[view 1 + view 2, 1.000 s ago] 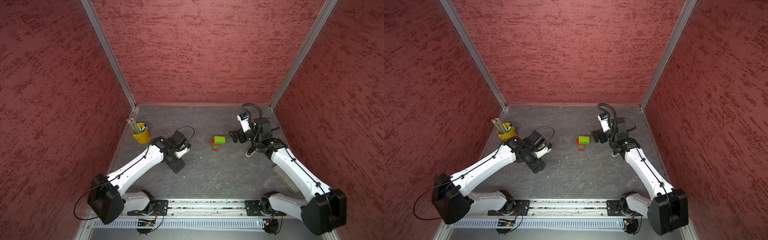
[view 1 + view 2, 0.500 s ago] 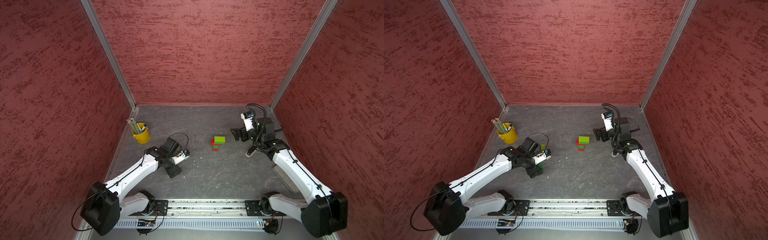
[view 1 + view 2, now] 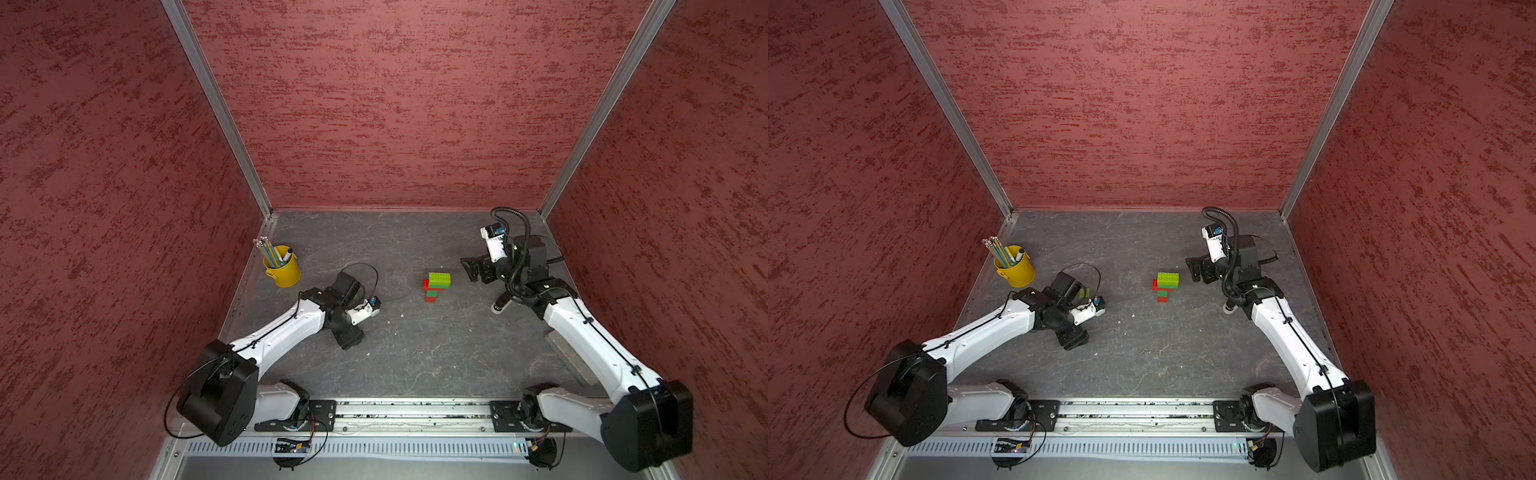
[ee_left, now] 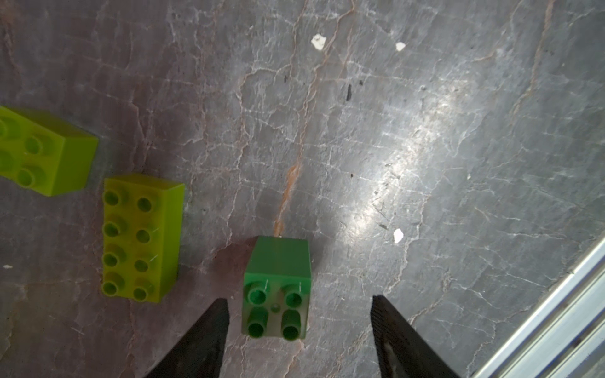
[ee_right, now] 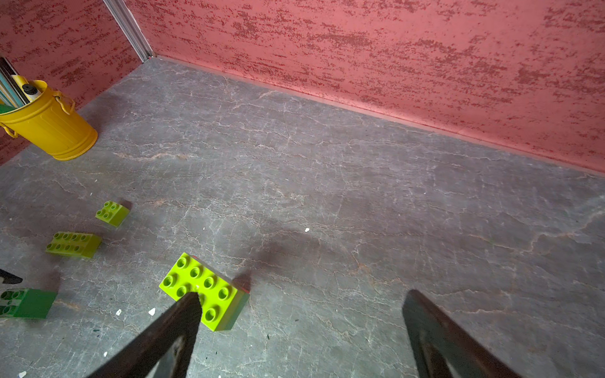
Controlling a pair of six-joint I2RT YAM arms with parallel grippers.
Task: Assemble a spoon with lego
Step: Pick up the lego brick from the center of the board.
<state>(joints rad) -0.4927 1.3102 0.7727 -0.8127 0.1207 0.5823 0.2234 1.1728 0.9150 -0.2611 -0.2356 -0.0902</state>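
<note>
The part-built spoon [image 3: 435,286] lies mid-table in both top views: a lime oblong brick [image 5: 203,288] over red, with a short green-and-red stem. Loose lego sits left of it: a dark green square brick [image 4: 276,288], a lime oblong brick [image 4: 140,235] and a lime square brick [image 5: 112,212]. My left gripper [image 4: 299,298] is open and straddles the dark green brick. One finger stands close beside the brick and the other well clear. In the top views this gripper [image 3: 351,338] hides that brick. My right gripper [image 3: 471,268] is open and empty, just right of the spoon.
A yellow cup [image 3: 284,270] of pencils stands at the back left. A grey flat block [image 3: 569,357] lies under the right arm near the right wall. The metal rail [image 3: 415,409] runs along the front edge. Red walls close three sides.
My left arm has folded lower, and its jaws have narrowed around the dark green brick. The right arm has shifted slightly to the right.
</note>
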